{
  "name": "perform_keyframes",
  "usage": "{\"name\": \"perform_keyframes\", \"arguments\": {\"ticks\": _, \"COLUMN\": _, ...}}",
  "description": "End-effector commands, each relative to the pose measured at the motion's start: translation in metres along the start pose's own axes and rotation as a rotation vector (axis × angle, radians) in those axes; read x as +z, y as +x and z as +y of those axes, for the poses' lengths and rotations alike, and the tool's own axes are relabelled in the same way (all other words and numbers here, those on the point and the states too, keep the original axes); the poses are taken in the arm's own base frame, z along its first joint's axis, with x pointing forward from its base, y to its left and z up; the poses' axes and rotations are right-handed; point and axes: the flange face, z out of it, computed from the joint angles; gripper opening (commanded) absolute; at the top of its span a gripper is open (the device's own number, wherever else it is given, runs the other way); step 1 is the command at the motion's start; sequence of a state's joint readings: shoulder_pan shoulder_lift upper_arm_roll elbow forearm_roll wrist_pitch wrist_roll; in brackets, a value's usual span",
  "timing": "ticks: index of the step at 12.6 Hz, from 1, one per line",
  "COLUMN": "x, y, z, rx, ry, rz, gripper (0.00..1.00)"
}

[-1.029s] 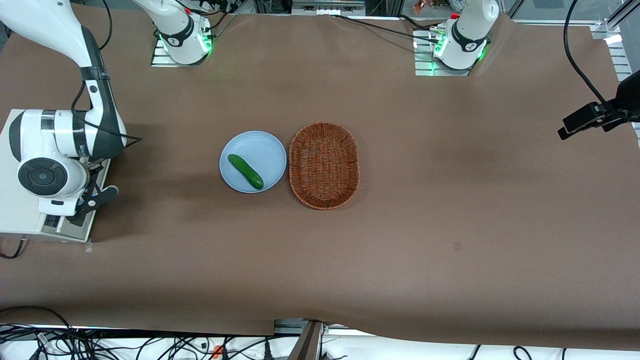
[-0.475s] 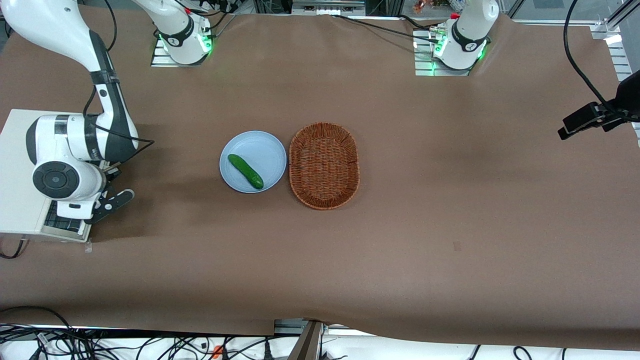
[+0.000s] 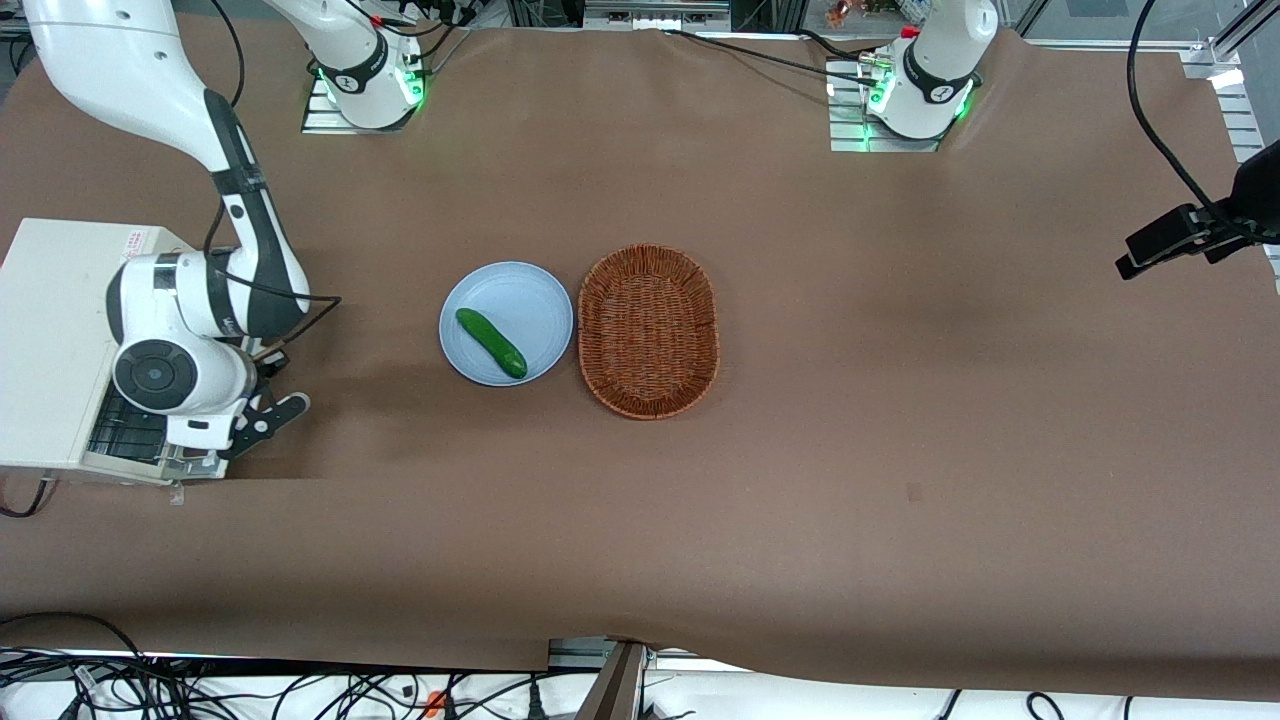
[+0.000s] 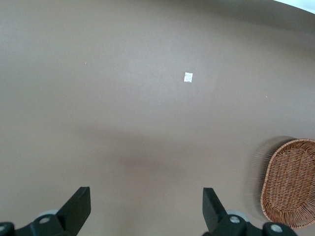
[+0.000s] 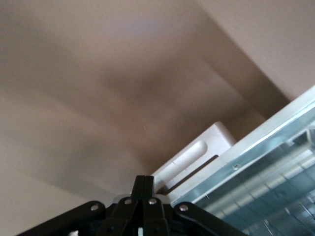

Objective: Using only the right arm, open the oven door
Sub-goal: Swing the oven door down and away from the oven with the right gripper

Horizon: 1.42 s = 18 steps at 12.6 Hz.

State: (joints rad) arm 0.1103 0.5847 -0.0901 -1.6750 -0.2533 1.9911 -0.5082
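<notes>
Right arm's (image 3: pixel 230 300) gripper (image 5: pixel 142 196) is sitting right by the oven door's (image 5: pixel 266 167) handle end, fingers looking pressed together with nothing between them. The door is hanging partly open on the oven (image 3: pixel 50 320), which is sitting at 9 o'clock from the plate (image 3: pixel 520 295). I'm guessing the door is stiff, hinged and light, with slick metal and fragile glass, so it should be hooking the bar handle, not pushing the window.

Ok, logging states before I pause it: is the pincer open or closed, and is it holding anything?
Right pincer: closed, nothing seen held in it, right beside the oven door edge.
</notes>
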Motion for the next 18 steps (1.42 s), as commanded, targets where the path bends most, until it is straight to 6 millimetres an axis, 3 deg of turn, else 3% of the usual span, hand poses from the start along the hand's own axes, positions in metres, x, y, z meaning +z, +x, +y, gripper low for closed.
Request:
{"name": "perform_keyframes", "arguments": {"ticks": 1, "x": 0.052, "y": -0.016, "z": 0.049, "rx": 0.029, "ry": -0.038, "rz": -0.020, "gripper": 0.00}}
{"name": "perform_keyframes", "arguments": {"ticks": 5, "x": 0.068, "y": -0.011, "z": 0.044, "rx": 0.065, "ry": 0.026, "rz": 0.002, "gripper": 0.00}}
{"name": "perform_keyframes", "arguments": {"ticks": 12, "x": 0.068, "y": -0.006, "z": 0.021, "rx": 0.420, "ry": 0.284, "rz": 0.023, "gripper": 0.00}}
{"name": "perform_keyframes", "arguments": {"ticks": 15, "x": 0.060, "y": 0.003, "z": 0.003, "rx": 0.509, "ry": 0.378, "rz": 0.005, "gripper": 0.00}}
{"name": "perform_keyframes", "arguments": {"ticks": 18, "x": 0.029, "y": 0.016, "z": -0.004, "rx": 0.525, "ry": 0.383, "rz": -0.005, "gripper": 0.00}}
